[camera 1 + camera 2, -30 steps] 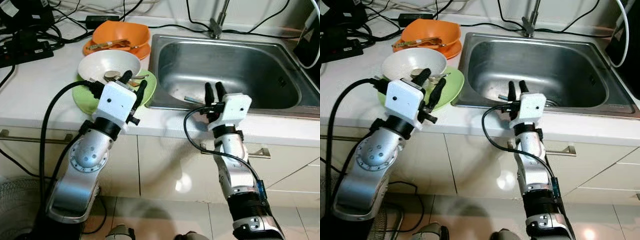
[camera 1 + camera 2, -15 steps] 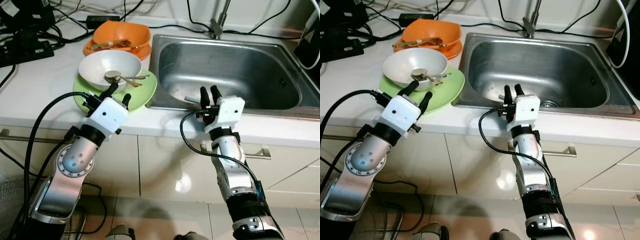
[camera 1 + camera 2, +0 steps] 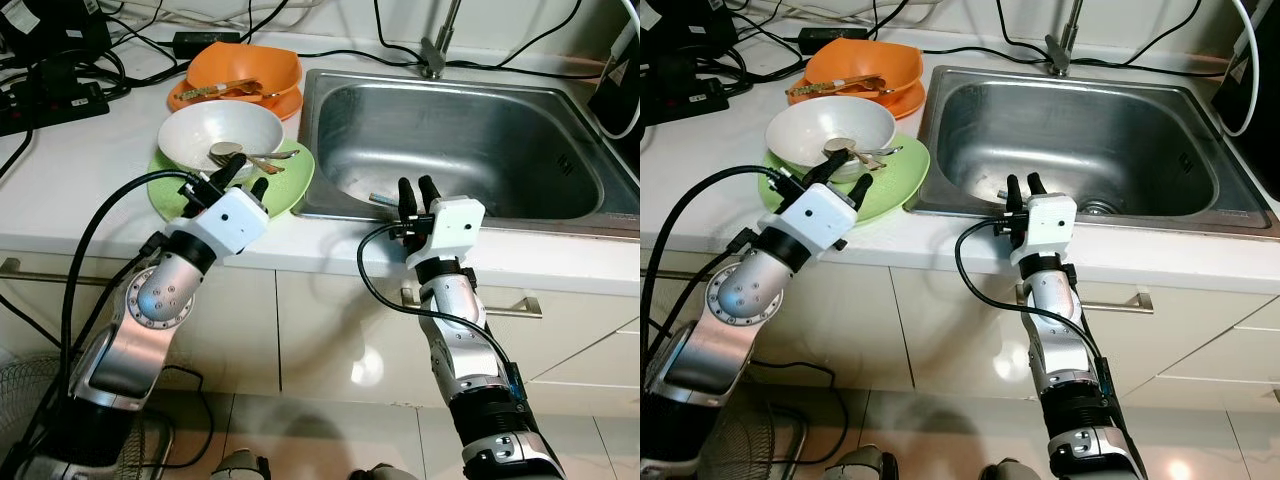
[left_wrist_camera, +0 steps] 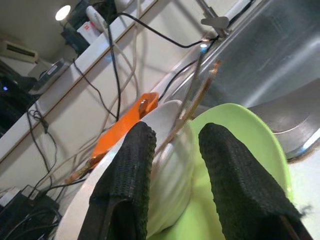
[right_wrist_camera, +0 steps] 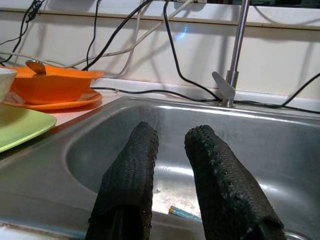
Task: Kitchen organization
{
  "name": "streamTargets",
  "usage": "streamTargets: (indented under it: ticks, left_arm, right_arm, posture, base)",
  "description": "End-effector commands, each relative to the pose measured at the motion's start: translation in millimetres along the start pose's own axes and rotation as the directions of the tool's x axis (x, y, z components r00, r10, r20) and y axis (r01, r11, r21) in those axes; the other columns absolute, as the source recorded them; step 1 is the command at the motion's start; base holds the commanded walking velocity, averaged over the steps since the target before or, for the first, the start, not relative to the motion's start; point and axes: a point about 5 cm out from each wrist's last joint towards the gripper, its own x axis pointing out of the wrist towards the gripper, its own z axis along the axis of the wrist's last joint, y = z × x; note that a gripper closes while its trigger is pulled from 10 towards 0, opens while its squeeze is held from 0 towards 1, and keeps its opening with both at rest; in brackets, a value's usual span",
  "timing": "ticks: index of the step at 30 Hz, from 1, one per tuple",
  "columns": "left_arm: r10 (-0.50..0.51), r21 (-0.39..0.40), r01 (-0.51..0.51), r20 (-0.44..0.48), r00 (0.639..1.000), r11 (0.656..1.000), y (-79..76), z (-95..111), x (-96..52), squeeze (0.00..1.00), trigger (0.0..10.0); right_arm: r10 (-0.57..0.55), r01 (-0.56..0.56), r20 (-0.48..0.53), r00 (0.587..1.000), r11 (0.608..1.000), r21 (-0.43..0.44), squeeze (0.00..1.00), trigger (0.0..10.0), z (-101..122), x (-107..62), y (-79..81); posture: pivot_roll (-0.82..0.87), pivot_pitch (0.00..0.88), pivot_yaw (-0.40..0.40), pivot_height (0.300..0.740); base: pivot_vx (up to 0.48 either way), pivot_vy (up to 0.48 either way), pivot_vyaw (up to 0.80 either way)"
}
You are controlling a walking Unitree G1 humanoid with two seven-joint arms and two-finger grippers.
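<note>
As dishes wait by the sink (image 3: 560,205), both grippers hover empty.
Left gripper (image 3: 240,178), fingers apart, aimed at white bowl (image 3: 215,135) w/ cutlery on green plate (image 3: 290,185), prob. lining up a grab; right gripper (image 3: 418,192), fingers slightly apart, at sink's front edge.

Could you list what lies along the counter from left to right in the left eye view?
Power strip → green plate → sink.
</note>
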Motion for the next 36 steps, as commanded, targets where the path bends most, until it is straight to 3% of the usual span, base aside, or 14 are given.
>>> streamTargets:
  ticks: [1, 25, 26, 27, 28, 36]
  left_arm:
    - [-0.029, 0.023, 0.029, 0.018, 0.999, 0.999, -2.1, 1.8, 5.6, 0.00, 10.0]
    - [-0.072, 0.056, 0.069, 0.057, 0.996, 0.996, -5.6, 3.6, 30.1, 0.00, 10.0]
    - [-0.071, 0.058, 0.068, 0.057, 0.996, 0.996, -5.4, 3.6, 30.5, 0.00, 8.3]
    - [-0.070, 0.059, 0.067, 0.057, 0.996, 0.996, -5.2, 3.7, 30.8, 0.00, 8.3]
    - [-0.068, 0.059, 0.064, 0.057, 0.996, 0.996, -4.9, 3.5, 31.1, 0.00, 0.0]
    - [-0.055, 0.067, 0.051, 0.054, 0.997, 0.996, -2.7, 2.4, 32.2, 0.00, 0.0]
  right_arm:
    - [-0.007, 0.007, -0.001, 1.000, 1.000, -0.002, 0.00, 10.0, -1.2, -1.9, -1.2]
    - [-0.024, 0.025, -0.005, 1.000, 1.000, 0.008, 0.00, 10.0, -2.6, -1.4, -0.5]
    - [-0.026, 0.026, -0.005, 1.000, 1.000, 0.008, 0.00, 10.0, -2.7, -1.5, -0.8]
    - [-0.027, 0.027, -0.006, 1.000, 1.000, 0.008, 0.00, 10.0, -2.7, -1.6, -0.9]
    - [-0.028, 0.028, -0.006, 1.000, 1.000, 0.008, 0.00, 10.0, -2.8, -1.6, -1.1]
    - [-0.031, 0.031, -0.009, 0.999, 0.999, 0.011, 0.00, 10.0, -3.0, -1.4, -1.2]
  posture:
    - [0.06, 0.063, -0.029, 0.718]
    - [0.05, 0.066, -0.012, 0.718]
    - [0.05, 0.067, -0.011, 0.718]
    - [0.05, 0.067, -0.011, 0.718]
    - [0.05, 0.068, -0.012, 0.718]
    - [0.06, 0.076, -0.014, 0.718]
  base:
    - [0.000, 0.000, 0.00]
    - [0.000, 0.000, 0.00]
    - [0.000, 0.000, 0.00]
    - [0.000, 0.000, 0.00]
    - [0.000, 0.000, 0.00]
    - [0.000, 0.000, 0.00]
